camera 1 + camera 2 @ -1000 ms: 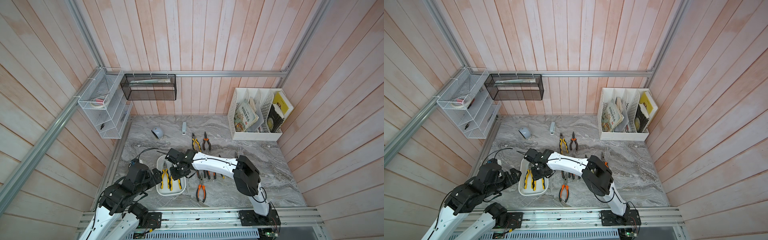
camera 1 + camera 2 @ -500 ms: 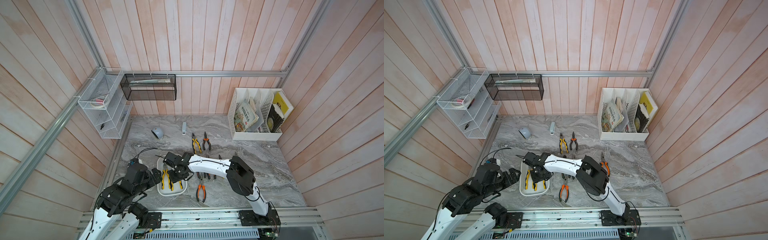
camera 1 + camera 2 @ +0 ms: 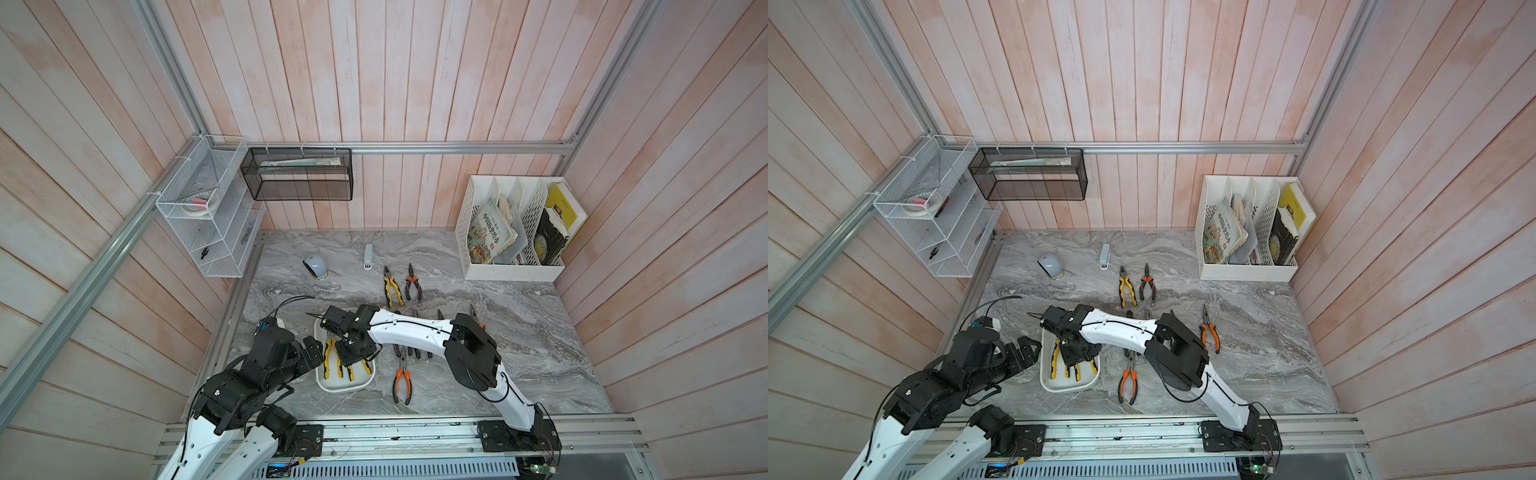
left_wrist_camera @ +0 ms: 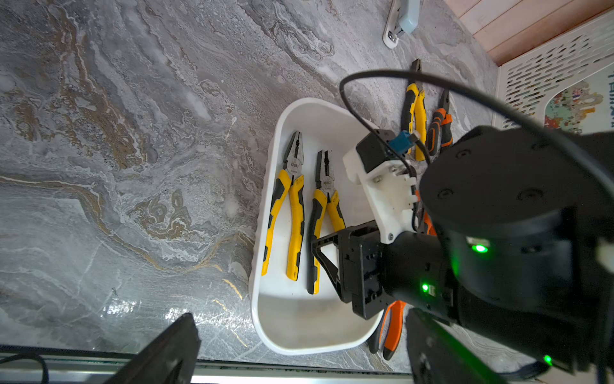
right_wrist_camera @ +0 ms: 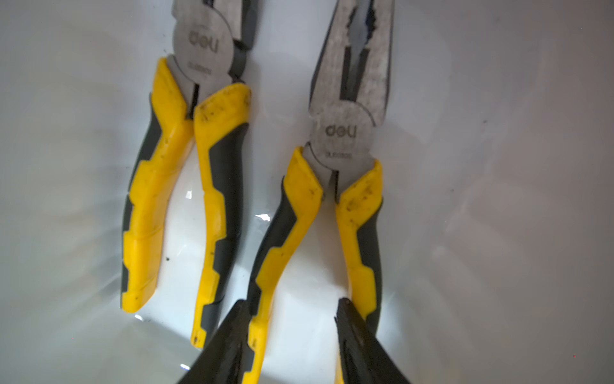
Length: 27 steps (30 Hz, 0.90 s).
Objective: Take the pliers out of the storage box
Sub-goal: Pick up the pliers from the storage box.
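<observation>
Box: the white box (image 3: 345,388) stands on the grey table (image 3: 540,353) near the front rail, its long side running front to back.
Pliers inside: the outer pliers (image 4: 289,212) and the inner pliers (image 5: 345,133), both yellow-handled, lie flat side by side, parallel to the long walls. Their noses point to the back wall, their handles to the rail.
Right gripper: the right gripper (image 5: 293,302) is low in the box, with its fingers (image 5: 232,342) on both sides of the inner pliers' handle ends. The jaws are half apart; if they press already, I cannot tell.
Left gripper: the left gripper (image 3: 311,353) hangs just beside the box's left wall, jaws wide, holding nothing.
Outside: the orange pliers (image 3: 402,372) lie just right of the box, nose to the back.
</observation>
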Tool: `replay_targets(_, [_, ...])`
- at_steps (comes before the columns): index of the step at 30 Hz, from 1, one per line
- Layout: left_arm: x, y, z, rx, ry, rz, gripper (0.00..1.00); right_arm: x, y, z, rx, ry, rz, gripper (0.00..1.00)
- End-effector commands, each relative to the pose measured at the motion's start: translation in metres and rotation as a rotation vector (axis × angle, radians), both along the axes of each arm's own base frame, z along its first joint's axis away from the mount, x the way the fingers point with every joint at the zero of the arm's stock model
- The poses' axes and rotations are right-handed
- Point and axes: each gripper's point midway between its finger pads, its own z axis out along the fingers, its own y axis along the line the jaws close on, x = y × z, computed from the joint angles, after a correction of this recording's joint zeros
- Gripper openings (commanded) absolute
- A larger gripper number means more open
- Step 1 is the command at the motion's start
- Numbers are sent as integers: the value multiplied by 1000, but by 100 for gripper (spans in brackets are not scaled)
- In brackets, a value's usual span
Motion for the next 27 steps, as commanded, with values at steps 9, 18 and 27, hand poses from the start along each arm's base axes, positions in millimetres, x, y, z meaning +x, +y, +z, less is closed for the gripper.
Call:
replay_targets(9, [-4,7,1,11,-14,19,100,-3,3,-20,-48,35,-7,40])
replay_targets(18, [-4,7,0,9,-18,14,100,0,5,-24,-61,26,-29,17])
replay_targets(27, [-1,4,3,5,-31,4,100,20,14,40,62,-107,-99,0])
